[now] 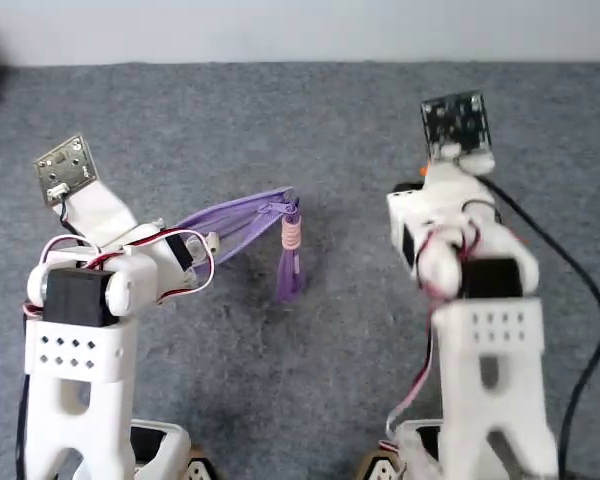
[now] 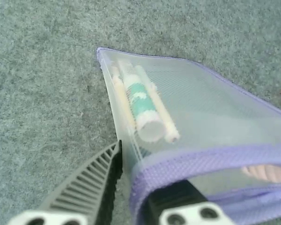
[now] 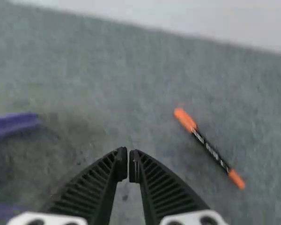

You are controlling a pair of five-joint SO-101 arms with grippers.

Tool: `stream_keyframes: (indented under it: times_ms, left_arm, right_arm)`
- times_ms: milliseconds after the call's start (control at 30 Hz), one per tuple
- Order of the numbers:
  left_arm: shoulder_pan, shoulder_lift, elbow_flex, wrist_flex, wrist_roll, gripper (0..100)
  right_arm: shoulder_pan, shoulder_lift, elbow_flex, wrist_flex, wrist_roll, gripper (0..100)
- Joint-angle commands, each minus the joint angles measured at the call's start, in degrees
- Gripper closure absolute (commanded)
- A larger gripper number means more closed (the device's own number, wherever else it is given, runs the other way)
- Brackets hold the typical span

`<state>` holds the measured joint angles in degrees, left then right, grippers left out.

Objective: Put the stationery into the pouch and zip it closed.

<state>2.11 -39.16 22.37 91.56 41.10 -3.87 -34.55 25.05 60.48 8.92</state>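
Observation:
A see-through mesh pouch (image 2: 210,108) with purple trim holds a white-and-green tube (image 2: 143,110) and thin pale sticks. My left gripper (image 2: 136,180) is shut on the pouch's purple zip edge. From above, the pouch (image 1: 235,220) stretches from the left gripper (image 1: 195,245) toward the middle, ending in a pink and purple zip tassel (image 1: 290,258). An orange-tipped black pen (image 3: 208,147) lies loose on the mat beyond my right gripper (image 3: 128,164), which is shut on nothing above the mat. The pen's orange end (image 1: 421,170) peeks out beside the right arm (image 1: 460,250).
Grey felt mat (image 1: 330,340) covers the table. A corner of the purple pouch (image 3: 11,124) shows to one side of the right gripper. A black cable (image 1: 580,300) runs along the right arm. Open mat lies between the two arms.

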Motion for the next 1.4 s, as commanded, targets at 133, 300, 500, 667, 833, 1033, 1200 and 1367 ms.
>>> stream_keyframes:
  times_ms: [133,300,500,667,833,1033,1200,1367]
  left_arm:
    - [-0.2,0.2,0.0,-1.4,0.4,99]
    - [0.2,0.2,0.0,-1.4,0.4,99]
    - [0.3,0.2,0.0,-1.6,0.4,99]
    - [0.3,0.2,0.0,-1.6,0.4,99]
    - [0.3,0.2,0.0,-1.7,0.4,99]
    - [0.3,0.2,0.0,-1.7,0.4,99]
    - [0.3,0.2,0.0,-1.7,0.4,99]
    - [0.2,0.2,0.0,-1.7,0.4,99]
  right_arm:
    - [6.3,19.4,-15.2,9.5,11.3,97.9]
    - [8.4,30.8,-23.8,10.0,20.2,93.5]
    - [10.7,44.8,-34.6,10.1,21.3,69.9]
    - [10.9,57.0,-45.2,9.5,21.5,71.9]
    - [10.8,71.5,-61.2,9.6,21.5,74.0]
    - [10.9,87.2,-79.0,10.2,21.6,74.2]
    - [9.2,96.0,-88.9,19.3,21.4,75.2]
    - [8.3,101.4,-99.4,25.9,21.3,89.4]
